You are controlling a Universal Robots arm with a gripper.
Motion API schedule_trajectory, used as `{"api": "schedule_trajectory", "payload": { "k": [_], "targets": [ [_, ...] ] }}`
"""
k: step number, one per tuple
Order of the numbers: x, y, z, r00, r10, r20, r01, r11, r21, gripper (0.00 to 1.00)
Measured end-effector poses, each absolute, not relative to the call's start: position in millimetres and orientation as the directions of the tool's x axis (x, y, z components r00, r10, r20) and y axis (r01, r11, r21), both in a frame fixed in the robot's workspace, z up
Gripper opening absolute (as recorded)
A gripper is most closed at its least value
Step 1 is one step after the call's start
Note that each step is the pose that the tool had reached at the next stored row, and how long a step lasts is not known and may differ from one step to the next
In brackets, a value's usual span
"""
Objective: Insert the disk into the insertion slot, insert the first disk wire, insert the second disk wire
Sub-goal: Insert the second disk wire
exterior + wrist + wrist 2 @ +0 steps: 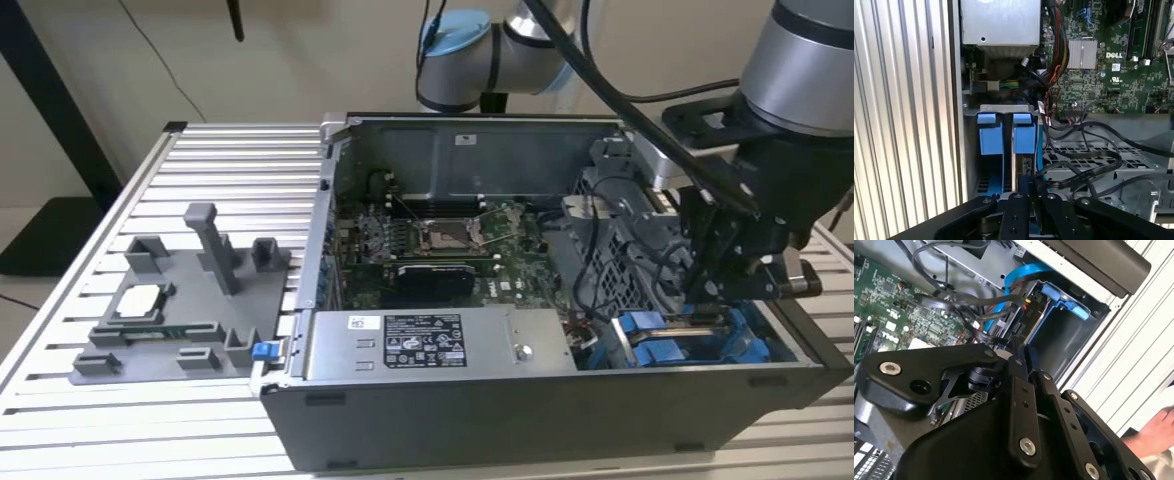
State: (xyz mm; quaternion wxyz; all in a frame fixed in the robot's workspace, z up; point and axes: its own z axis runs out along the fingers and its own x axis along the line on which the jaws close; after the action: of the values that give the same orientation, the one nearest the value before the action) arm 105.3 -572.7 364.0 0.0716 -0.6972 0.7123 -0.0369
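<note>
**Gripper down at the drive bay, among the wires**

The open computer case (561, 300) lies on its side, and the gripper (721, 290) hangs over its corner drive bay (694, 340). Just below the fingertips sits the blue-framed disk (1021, 150), apparently already in its slot. Good practice here is a straight, square approach, keeping clear of the loose black cables (1089, 165) beside the fingers. I cannot tell whether the fingers grip anything. The second wrist view alone catches a person's hand (1154, 432) beyond the case.

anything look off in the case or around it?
One thing: a person's hand shows in the second wrist view, on the slatted table outside the case, near the gripper, which is down at the blue drive carriers. Loose black cables cross beside them.
</note>
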Motion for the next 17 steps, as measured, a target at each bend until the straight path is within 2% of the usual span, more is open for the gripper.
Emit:
{"api": "schedule_trajectory", "payload": {
  "k": [9, 17],
  "targets": [
    [105.7, -572.7, 356.3, -0.017, -0.998, -0.055, -0.988, 0.025, -0.154, 0.00],
    [105.6, -572.7, 349.4, -0.008, -0.998, -0.064, -0.984, 0.019, -0.175, 0.00]
  ]
}}
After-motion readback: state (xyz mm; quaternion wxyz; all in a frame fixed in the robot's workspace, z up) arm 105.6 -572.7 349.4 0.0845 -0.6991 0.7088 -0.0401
